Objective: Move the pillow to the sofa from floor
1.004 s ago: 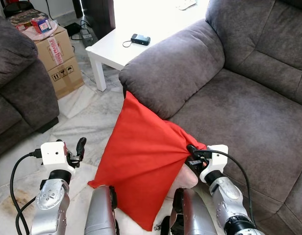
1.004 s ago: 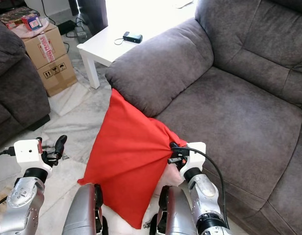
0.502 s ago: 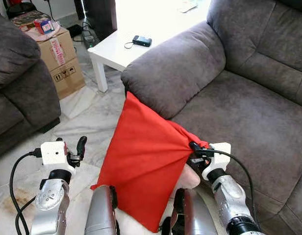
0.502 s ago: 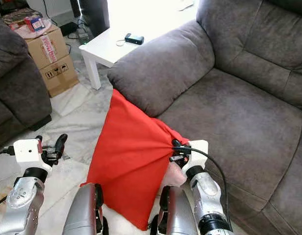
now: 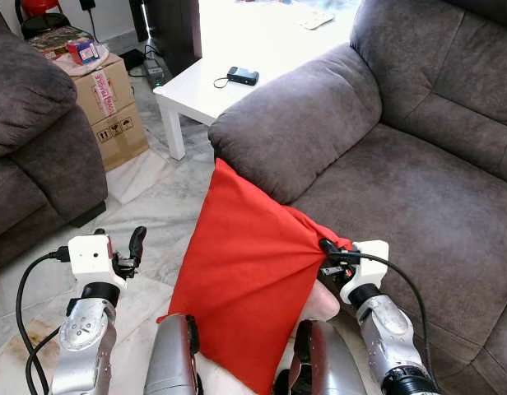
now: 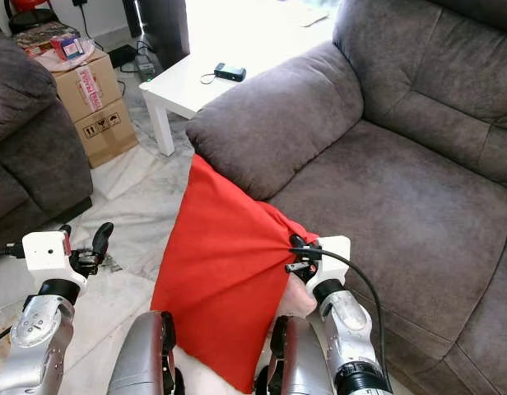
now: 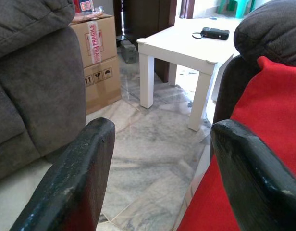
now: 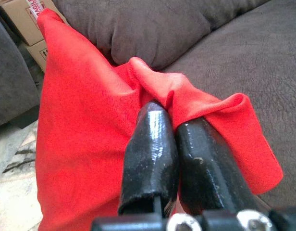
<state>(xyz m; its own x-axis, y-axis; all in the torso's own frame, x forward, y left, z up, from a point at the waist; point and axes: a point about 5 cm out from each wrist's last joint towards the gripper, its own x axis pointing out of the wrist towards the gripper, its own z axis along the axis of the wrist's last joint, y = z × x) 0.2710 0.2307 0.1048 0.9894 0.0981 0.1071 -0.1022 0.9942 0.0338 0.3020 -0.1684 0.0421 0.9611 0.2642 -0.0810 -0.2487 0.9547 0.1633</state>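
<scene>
Red pillow (image 5: pixel 241 271) pinched by right gripper (image 5: pixel 326 248), "FRAGILE" box (image 7: pixel 96 57)

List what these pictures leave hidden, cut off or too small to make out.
- Red pillow: its lower corner is hidden behind the robot's silver limbs in the eye views.
- Right gripper: its fingertips are buried in the pillow's fabric.
- Small dark device on the white table: too small to identify.

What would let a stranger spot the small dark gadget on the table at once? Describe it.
Start at the grey sofa and look past its padded armrest to the white side table standing on the marble floor. The small black device lies flat on the tabletop with a thin cord trailing from it. It is the one dark thing on that white surface.
</scene>
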